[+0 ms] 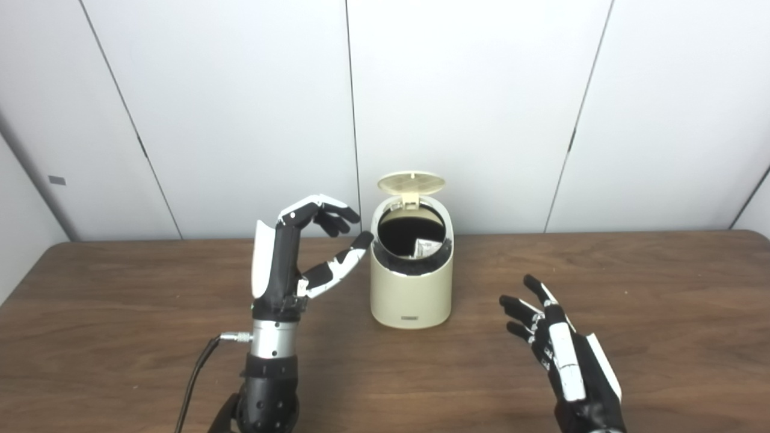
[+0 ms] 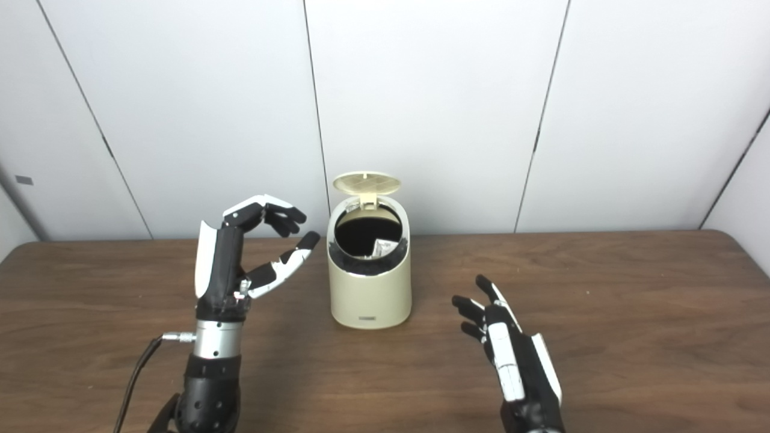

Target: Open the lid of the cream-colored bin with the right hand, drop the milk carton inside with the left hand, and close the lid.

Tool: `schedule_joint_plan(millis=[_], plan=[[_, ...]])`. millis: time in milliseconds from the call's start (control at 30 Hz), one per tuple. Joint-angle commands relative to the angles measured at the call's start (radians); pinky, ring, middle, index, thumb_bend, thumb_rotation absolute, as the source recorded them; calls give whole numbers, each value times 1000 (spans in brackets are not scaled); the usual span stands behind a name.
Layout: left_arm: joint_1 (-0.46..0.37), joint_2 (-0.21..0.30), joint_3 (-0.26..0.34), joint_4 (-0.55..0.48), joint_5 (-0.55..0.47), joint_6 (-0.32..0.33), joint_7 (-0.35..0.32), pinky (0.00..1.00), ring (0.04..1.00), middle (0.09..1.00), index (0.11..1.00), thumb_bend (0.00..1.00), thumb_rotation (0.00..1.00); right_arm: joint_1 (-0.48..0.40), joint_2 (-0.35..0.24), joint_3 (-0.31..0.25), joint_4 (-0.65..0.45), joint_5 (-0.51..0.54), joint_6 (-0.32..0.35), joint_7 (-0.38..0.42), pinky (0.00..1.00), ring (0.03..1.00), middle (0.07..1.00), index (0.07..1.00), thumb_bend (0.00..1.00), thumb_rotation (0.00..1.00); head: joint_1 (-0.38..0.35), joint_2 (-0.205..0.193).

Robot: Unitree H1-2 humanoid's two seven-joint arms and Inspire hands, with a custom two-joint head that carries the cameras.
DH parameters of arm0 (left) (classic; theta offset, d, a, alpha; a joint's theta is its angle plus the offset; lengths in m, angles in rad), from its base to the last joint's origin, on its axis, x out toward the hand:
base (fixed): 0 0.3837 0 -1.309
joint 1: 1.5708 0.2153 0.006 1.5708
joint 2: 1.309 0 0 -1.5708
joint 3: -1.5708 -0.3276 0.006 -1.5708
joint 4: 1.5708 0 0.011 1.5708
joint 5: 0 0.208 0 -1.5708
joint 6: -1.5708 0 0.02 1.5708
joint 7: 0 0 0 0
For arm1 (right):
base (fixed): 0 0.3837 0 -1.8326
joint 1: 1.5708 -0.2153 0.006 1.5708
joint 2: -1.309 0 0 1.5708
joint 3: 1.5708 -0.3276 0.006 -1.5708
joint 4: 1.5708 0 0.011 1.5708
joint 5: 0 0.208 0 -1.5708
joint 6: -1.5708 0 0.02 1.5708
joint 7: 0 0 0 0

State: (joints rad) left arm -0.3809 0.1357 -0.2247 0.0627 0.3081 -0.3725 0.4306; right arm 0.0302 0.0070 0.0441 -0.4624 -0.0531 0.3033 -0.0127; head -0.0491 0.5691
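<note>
Wooden surface [image 1: 120,288]: bin [image 1: 411,294] lid [image 1: 411,182] stands up (carton [image 1: 426,247] inside); empty, spread right hand [image 1: 556,343] lies near-right; left hand [image 1: 301,258] empty, loosely curled.

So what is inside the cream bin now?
The bin stands with its lid up. Inside, a corner of the milk carton shows at the right of the dark opening. The rest of the carton and the bin's bottom are hidden.
</note>
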Motion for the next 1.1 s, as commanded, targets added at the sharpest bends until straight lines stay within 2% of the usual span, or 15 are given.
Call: schedule_joint_plan(millis=[0, 133, 200, 267, 300, 333, 400, 467, 567, 633, 733, 800, 900, 1067], plan=[[-1, -3, 43, -45, -26, 21, -38, 373, 469, 504, 496, 510, 0, -60, -16, -10, -22, -5, -22, 5, 846, 867, 826, 937, 564, 1000, 0, 2], [51, -16, 100, -83, -60, 108, -111, 419, 506, 499, 495, 511, 0, -131, -57, -10, 4, -42, -41, 11, 850, 878, 848, 933, 605, 1000, -4, 6], [76, -22, 119, -112, -78, 164, -150, 463, 555, 617, 498, 493, 61, -164, -72, -9, 16, -53, -49, 10, 845, 881, 868, 932, 628, 1000, -5, 6], [109, -20, 133, -150, -119, 220, -201, 508, 601, 672, 499, 487, 75, -213, -81, -12, 30, -57, -48, 9, 856, 899, 892, 930, 653, 1000, -2, 8], [118, -21, 139, -161, -130, 236, -219, 548, 640, 711, 674, 421, 273, -228, -84, -13, 34, -56, -47, 9, 868, 914, 910, 927, 671, 997, -1, 9], [136, -23, 144, -173, -153, 255, -239, 562, 654, 725, 734, 398, 344, -260, -94, -6, 45, -77, -53, 8, 872, 919, 916, 926, 677, 996, -1, 9], [164, -34, 154, -189, -176, 285, -263, 648, 741, 803, 852, 420, 552, -310, -116, 10, 58, -118, -62, 16, 885, 942, 950, 928, 633, 1000, 1, 9], [195, -43, 160, -201, -173, 303, -276, 683, 767, 833, 887, 433, 623, -363, -136, 26, 69, -144, -51, 33, 887, 947, 964, 933, 609, 1000, 0, 10], [232, -67, 176, -206, -193, 301, -285, 730, 795, 862, 912, 468, 659, -441, -156, 47, 98, -176, -24, 52, 873, 914, 956, 937, 628, 1000, 1, 12], [253, -88, 190, -204, -210, 295, -286, 751, 808, 876, 927, 485, 673, -493, -181, 69, 139, -226, -31, 61, 829, 917, 963, 932, 616, 1000, 2, 12], [271, -113, 203, -197, -219, 284, -288, 771, 822, 877, 927, 506, 674, -549, -217, 98, 192, -306, -30, 65, 739, 899, 955, 877, 566, 1000, 1, 13], [281, -124, 208, -188, -226, 272, -293, 777, 830, 879, 929, 499, 686, -584, -251, 129, 226, -385, -33, 71, 762, 922, 962, 856, 556, 1000, -1, 13], [294, -144, 217, -171, -257, 258, -300, 789, 840, 889, 935, 494, 671, -637, -283, 161, 260, -451, -24, 103, 878, 985, 991, 836, 526, 999, 4, 8], [290, -145, 216, -165, -242, 272, -308, 849, 875, 916, 944, 524, 695, -701, -297, 180, 318, -501, -21, 134, 854, 1000, 1000, 823, 545, 965, 16, 4]])
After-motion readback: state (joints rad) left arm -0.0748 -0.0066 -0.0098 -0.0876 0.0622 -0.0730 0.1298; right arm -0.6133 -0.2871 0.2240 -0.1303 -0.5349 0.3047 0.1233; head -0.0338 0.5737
